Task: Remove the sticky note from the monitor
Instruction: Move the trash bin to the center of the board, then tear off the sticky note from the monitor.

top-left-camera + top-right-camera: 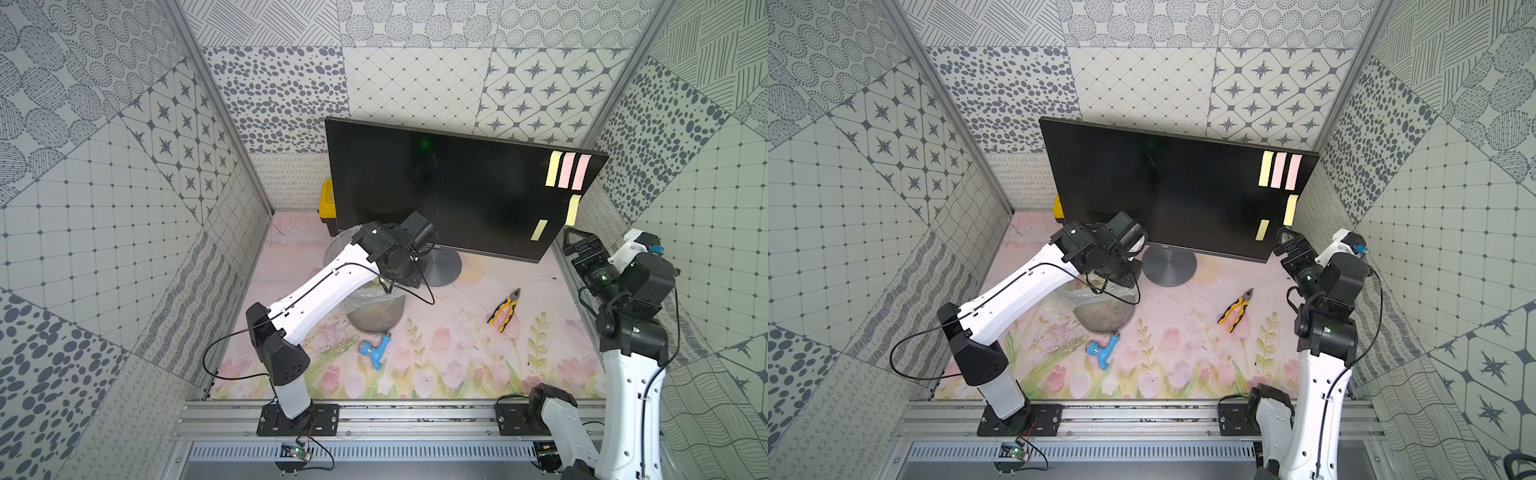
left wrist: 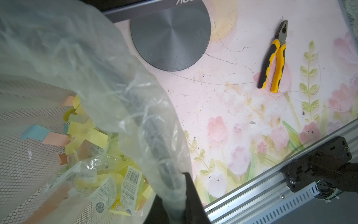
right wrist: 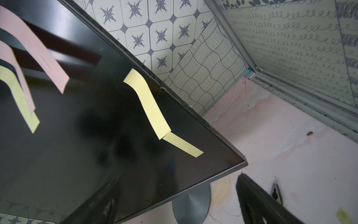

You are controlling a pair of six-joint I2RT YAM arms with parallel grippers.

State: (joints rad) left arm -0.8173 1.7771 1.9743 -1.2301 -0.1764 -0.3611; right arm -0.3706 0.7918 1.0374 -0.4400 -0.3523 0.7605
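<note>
The monitor (image 1: 436,187) (image 1: 1154,195) stands at the back on its round grey disc stand (image 2: 170,36). Several yellow and pink sticky notes cling to the right side of its screen, among them a curled yellow sticky note (image 1: 573,210) (image 3: 149,104) near the right edge. My right gripper (image 1: 571,241) (image 1: 1285,239) (image 3: 174,194) is open and empty, just off the monitor's lower right corner and below that note. My left gripper (image 1: 405,276) (image 2: 176,194) points down over the waste bin, shut on the bin's clear plastic liner (image 2: 116,77).
The mesh waste bin (image 1: 376,311) (image 2: 29,155) holds several discarded notes and wrappers. Yellow-handled pliers (image 1: 504,309) (image 2: 275,58) and a blue fitting (image 1: 375,349) lie on the floral mat. A yellow-black box (image 1: 327,203) sits behind the monitor. An aluminium rail (image 1: 415,415) runs along the front.
</note>
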